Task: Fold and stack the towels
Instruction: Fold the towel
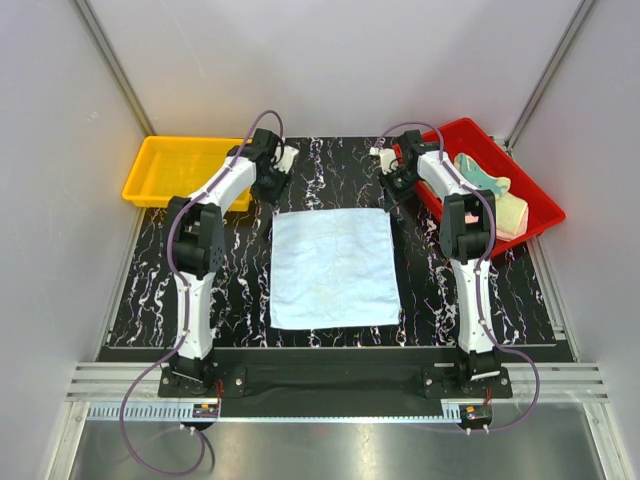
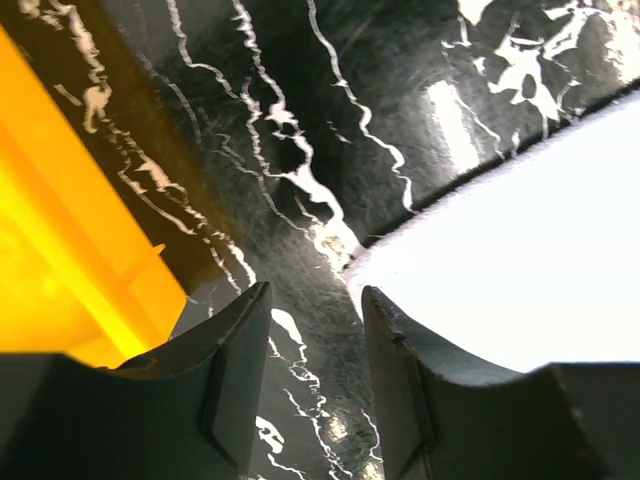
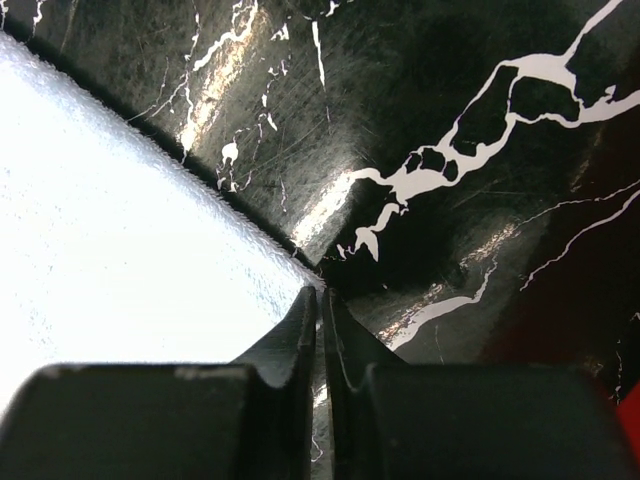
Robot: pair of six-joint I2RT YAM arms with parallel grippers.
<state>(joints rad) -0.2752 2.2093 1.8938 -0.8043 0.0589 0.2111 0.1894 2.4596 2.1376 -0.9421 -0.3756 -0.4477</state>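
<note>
Top external: light blue towel (image 1: 335, 268) flat, unfolded, mid surface (image 1: 240, 290). Other towels (image 1: 490, 190) heaped in red bin (image 1: 540, 205). Left claw (image 2: 315, 295) apart at far-left corner. Right claw (image 3: 320, 300) together at far-right corner, grip unclear. Probably first fold starting; stacking all left.

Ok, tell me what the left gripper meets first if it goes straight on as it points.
The left gripper probably meets the black table, beside the corner of the light blue towel; depth is unclear.

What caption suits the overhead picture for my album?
Towel folding: left gripper and right gripper at far corners of a flat light blue towel.
</note>
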